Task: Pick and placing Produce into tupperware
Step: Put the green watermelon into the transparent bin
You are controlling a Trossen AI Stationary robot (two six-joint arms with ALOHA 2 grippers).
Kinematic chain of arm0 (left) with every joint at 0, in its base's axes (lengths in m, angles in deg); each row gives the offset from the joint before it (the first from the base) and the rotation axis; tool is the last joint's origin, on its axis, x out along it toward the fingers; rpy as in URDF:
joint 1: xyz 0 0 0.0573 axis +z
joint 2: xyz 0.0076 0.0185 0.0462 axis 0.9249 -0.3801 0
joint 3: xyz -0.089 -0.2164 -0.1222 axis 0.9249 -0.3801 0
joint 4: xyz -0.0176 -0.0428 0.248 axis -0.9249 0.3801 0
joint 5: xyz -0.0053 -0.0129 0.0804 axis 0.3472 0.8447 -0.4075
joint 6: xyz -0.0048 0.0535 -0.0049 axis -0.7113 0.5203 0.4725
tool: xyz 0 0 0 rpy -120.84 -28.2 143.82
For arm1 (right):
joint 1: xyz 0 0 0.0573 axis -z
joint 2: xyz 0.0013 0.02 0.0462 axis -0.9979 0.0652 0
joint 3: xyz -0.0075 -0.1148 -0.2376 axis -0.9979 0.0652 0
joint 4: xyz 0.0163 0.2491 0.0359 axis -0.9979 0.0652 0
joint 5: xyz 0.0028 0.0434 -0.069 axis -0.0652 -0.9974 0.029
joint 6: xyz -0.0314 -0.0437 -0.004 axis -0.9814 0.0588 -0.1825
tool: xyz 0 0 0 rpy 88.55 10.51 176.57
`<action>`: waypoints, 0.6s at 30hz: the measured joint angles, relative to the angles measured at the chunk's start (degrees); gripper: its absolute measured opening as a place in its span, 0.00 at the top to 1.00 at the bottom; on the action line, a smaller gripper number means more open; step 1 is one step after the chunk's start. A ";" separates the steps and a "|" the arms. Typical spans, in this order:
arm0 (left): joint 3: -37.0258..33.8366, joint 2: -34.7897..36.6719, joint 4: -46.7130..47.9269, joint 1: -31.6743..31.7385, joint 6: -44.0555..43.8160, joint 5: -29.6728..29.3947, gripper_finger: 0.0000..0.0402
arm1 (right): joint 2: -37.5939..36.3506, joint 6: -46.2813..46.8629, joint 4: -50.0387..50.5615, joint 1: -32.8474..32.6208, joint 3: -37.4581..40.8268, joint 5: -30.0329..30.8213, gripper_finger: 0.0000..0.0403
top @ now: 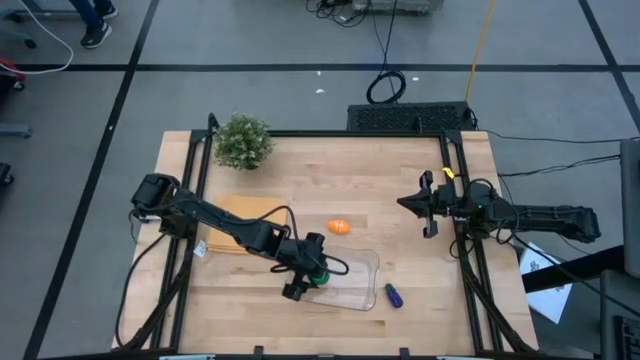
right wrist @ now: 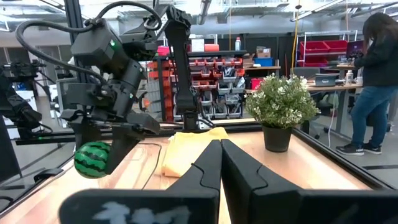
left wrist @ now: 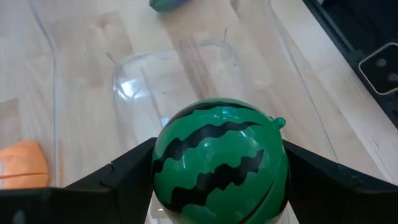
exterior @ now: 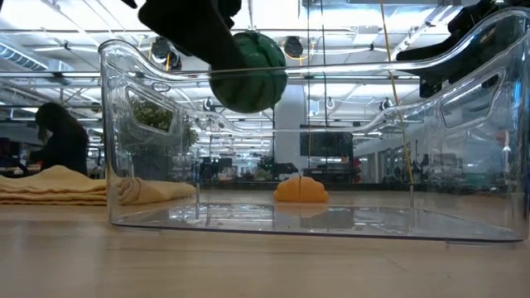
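The left gripper point(top: 309, 275) pinches the green striped ball point(left wrist: 221, 162) and holds it above the open tupperware point(top: 362, 284) on the tabletop point(top: 330, 180), the placing step apparently in hand. In the low view the ball hangs near the container's rim height, well clear of its floor; the next move would seem to call for lowering it inside and spreading the fingers. The left arm reaches in a long diagonal from its base at the table's left edge, wrist angled down over the container's left end. The orange oval point(top: 339, 227) lies just beyond the tupperware, and the blue-purple piece point(top: 393, 296) just off its right end, both yet to be collected. The right gripper point(right wrist: 221, 163), fingers pressed together, waits near the table's right edge. A potted plant point(top: 243, 142) stands at the far left corner.
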State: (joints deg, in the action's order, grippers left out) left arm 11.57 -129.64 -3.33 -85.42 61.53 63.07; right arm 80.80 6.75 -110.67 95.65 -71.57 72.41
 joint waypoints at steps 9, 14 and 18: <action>2.00 0.00 -1.09 0.11 -6.95 -2.77 0.26 | 0.00 0.00 0.00 0.01 0.00 0.00 1.00; 6.37 0.02 5.36 0.11 -9.98 -5.16 0.26 | 0.00 0.00 -0.01 0.00 0.00 0.00 1.00; 10.78 -0.84 11.30 0.36 -10.96 -6.47 0.26 | 0.00 0.00 -0.02 0.00 0.00 0.00 1.00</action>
State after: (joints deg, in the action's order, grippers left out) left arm 22.35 -130.48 7.98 -85.06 50.58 56.60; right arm 80.80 6.75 -110.69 95.65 -71.57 72.41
